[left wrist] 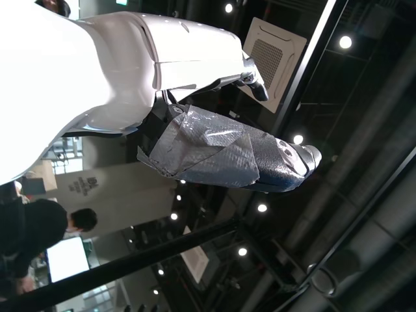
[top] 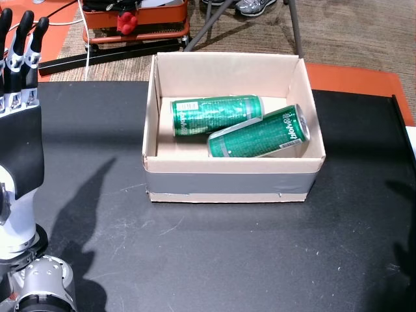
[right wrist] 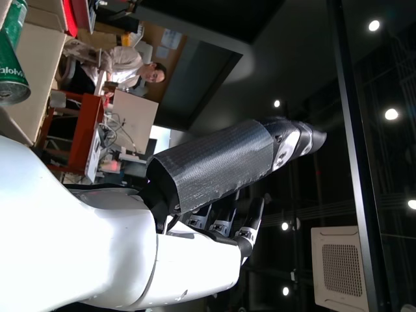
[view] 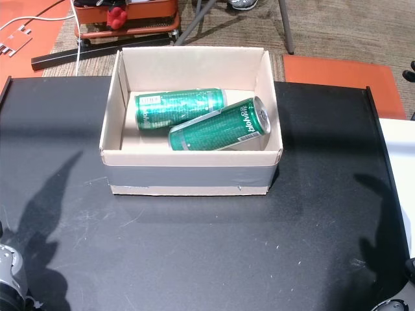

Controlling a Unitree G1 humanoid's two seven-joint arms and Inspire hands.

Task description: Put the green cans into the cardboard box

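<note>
Cans: I see both green cans [top: 218, 115] [top: 260, 134] lying on their sides inside the cardboard box [top: 233, 179], one leaning across the other, so I judge the job done.
Look: glossy green, silver ends, white lettering.
Left hand [top: 21, 58]: raised at the worktop [top: 214, 253] edge, fingers straight, holding nothing.
Right hand [right wrist: 227, 162]: wrist view shows it lifted clear, fingers extended, empty.

White lettering on both green cans shows — on the nearer one it seems to read "blovly", too small to be sure.
</note>
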